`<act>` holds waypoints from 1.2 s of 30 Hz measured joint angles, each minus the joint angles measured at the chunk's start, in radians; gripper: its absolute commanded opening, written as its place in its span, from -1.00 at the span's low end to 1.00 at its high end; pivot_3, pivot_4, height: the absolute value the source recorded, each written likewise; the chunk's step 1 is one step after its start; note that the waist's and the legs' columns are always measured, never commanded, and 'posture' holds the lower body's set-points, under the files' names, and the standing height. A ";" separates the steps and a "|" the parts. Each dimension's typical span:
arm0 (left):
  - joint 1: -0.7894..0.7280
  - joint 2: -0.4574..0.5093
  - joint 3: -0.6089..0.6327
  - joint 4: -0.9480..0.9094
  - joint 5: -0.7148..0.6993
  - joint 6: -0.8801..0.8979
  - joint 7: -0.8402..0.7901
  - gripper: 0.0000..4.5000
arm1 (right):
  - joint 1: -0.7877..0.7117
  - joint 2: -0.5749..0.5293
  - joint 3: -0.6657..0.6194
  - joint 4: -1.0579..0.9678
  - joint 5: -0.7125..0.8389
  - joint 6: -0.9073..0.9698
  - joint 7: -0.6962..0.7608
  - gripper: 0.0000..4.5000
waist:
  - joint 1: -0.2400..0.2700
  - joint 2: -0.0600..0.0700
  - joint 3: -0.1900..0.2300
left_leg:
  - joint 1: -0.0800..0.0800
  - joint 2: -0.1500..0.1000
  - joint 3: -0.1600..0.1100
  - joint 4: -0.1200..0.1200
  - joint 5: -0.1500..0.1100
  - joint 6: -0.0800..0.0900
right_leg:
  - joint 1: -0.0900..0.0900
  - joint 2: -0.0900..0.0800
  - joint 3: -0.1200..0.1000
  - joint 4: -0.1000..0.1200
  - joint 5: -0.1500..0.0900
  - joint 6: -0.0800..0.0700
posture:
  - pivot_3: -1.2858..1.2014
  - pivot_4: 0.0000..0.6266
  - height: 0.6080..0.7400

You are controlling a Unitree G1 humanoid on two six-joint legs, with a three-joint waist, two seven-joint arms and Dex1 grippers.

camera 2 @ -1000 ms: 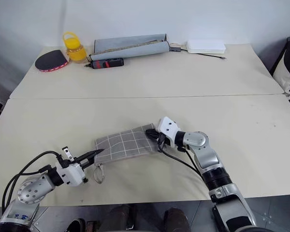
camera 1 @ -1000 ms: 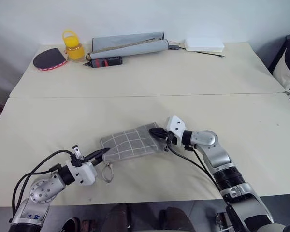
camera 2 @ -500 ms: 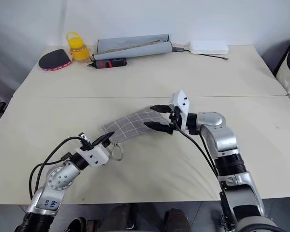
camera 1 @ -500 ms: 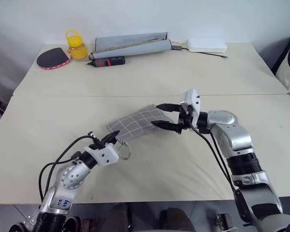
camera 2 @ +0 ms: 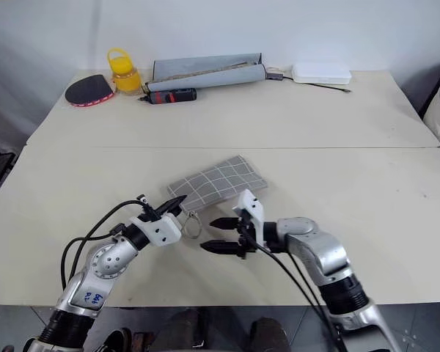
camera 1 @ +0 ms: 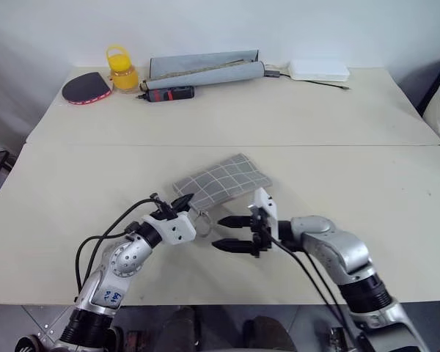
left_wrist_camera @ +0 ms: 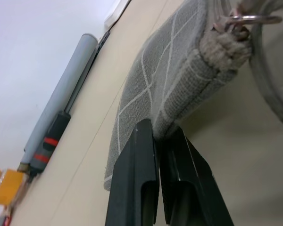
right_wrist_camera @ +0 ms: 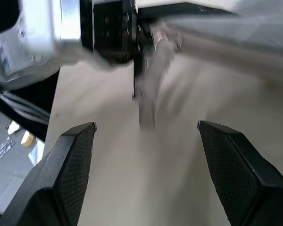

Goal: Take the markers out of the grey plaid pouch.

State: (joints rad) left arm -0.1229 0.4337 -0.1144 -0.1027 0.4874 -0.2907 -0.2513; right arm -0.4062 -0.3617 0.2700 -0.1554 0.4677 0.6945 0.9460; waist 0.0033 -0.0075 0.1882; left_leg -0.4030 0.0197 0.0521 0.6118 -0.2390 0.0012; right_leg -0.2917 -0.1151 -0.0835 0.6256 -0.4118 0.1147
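Observation:
The grey plaid pouch point(camera 1: 221, 182) lies slanted on the near half of the table point(camera 1: 367, 176). My left gripper point(camera 1: 184, 200) is shut on its near left corner, and in the left wrist view the gripper point(left_wrist_camera: 159, 134) pinches the pouch's point(left_wrist_camera: 174, 80) thick edge. The pouch's cord loop point(camera 1: 202, 224) hangs beside that corner. My right gripper point(camera 1: 217, 233) is open, level and pointing toward my left gripper, just in front of the loop and off the pouch. The right wrist view has its fingers point(right_wrist_camera: 70, 165) wide apart with nothing between them. The markers are hidden.
Along the table's far edge stand a black-and-red paddle point(camera 1: 84, 87), a yellow container point(camera 1: 122, 72), a red-and-black tool point(camera 1: 170, 93), a long grey rolled case point(camera 1: 205, 70) and a white box point(camera 1: 319, 70) with a cable. A seam point(camera 1: 337, 145) crosses the table mid-way.
My right gripper opened, let go of the pouch's far end and drew back beside the left gripper. The left gripper carried the pouch's corner forward and rightward.

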 measured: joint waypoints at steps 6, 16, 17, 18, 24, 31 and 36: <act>-0.011 0.001 -0.019 0.001 0.002 0.012 0.001 -1.00 | -0.005 0.043 0.000 0.000 -0.012 0.009 -0.047 0.35 | 0.001 0.000 0.000 | 0.000 0.000 0.000 0.000 0.000 0.000 | 0.000 0.000 0.000 0.000 0.000 0.001 | 0.03 -0.52 1.00; 0.003 0.002 -0.023 -0.009 0.006 0.019 0.013 -1.00 | -0.015 0.076 -0.009 0.013 0.015 0.044 -0.074 -0.99 | -0.002 0.000 0.000 | 0.000 0.000 0.000 0.000 0.000 0.001 | 0.000 0.000 0.000 0.000 0.000 0.001 | 0.03 -0.52 1.00; 0.007 0.002 -0.021 -0.010 0.004 0.019 0.013 -1.00 | -0.015 0.069 -0.009 0.019 0.014 0.039 -0.072 -0.99 | -0.003 0.000 0.000 | 0.000 0.000 0.000 0.000 -0.001 0.001 | 0.000 0.000 0.000 0.000 0.000 0.001 | 0.03 -0.52 1.00; 0.011 0.004 -0.020 -0.012 -0.002 0.019 0.013 -1.00 | -0.015 0.061 -0.010 0.028 0.011 0.030 -0.070 -0.99 | -0.004 0.000 0.000 | 0.000 0.000 0.000 0.000 -0.001 0.001 | 0.000 0.000 0.000 -0.001 0.000 0.001 | 0.03 -0.52 1.00; 0.088 0.019 0.025 -0.043 -0.189 0.015 -0.066 -1.00 | -0.025 -0.024 -0.042 0.113 -0.012 -0.052 -0.017 -0.99 | -0.008 0.000 0.000 | 0.000 0.000 0.001 -0.001 -0.002 0.000 | 0.000 0.000 0.000 -0.002 0.000 0.001 | 0.03 -0.52 1.00; 0.194 0.112 0.086 -0.057 -0.399 -0.027 -0.209 -1.00 | -0.125 -0.163 -0.089 0.327 -0.089 -0.203 0.074 -0.99 | -0.008 0.000 0.000 | 0.000 0.001 0.002 0.000 -0.002 0.000 | 0.000 0.001 0.000 -0.004 0.000 0.001 | 0.03 -0.52 1.00; 0.227 0.133 0.116 -0.057 -0.452 -0.027 -0.246 -1.00 | -0.180 -0.223 -0.126 0.470 -0.129 -0.305 0.130 -0.99 | -0.007 0.000 0.000 | 0.000 0.001 0.003 0.000 -0.002 0.001 | 0.000 0.001 0.001 -0.004 0.000 0.001 | 0.03 -0.52 1.00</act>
State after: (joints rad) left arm 0.1044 0.5663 0.0016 -0.1597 0.0357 -0.3182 -0.4969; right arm -0.5864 -0.5851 0.1443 0.3151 0.3386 0.3900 1.0756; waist -0.0034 -0.0077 0.1884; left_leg -0.4032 0.0209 0.0552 0.6117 -0.2415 0.0021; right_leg -0.2916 -0.1144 -0.0824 0.6217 -0.4114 0.1154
